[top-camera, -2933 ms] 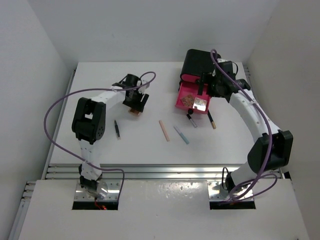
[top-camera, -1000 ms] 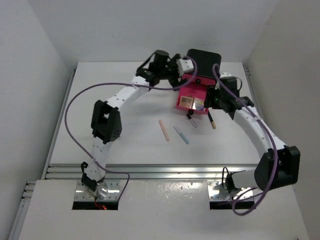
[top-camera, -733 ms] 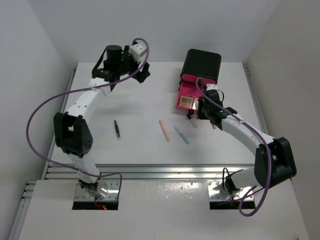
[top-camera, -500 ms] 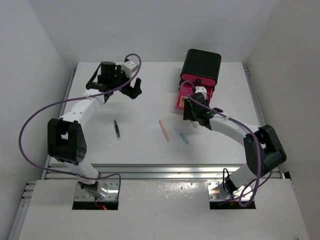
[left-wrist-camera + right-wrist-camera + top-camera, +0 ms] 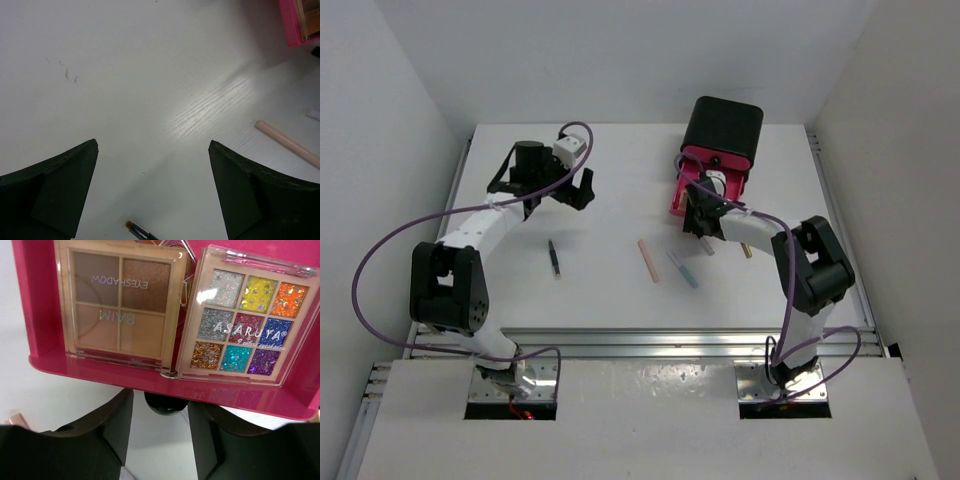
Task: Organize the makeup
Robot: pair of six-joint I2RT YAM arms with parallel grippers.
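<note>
- The black mascara (image 5: 165, 402) lies on the bench (image 5: 60, 390) just outside the pink drawer (image 5: 42, 305), one end toward it.
- Our right end effector (image 5: 699, 217) straddles the drawer's black knob, half-open, not visibly clamped.
- Our left end effector (image 5: 153, 144), wide open, sits well away from the drawer.

Two arms, the left arm (image 5: 485, 222) and the right arm (image 5: 752, 230), each have white tubular links joined by bulky black joint housings (image 5: 445, 290). A purple cable (image 5: 357, 285) loops loosely along each arm. The bases (image 5: 508, 378) are bolted to bare metal plates. The gripper fingers (image 5: 55, 190) are matte black and wedge-shaped.
</note>
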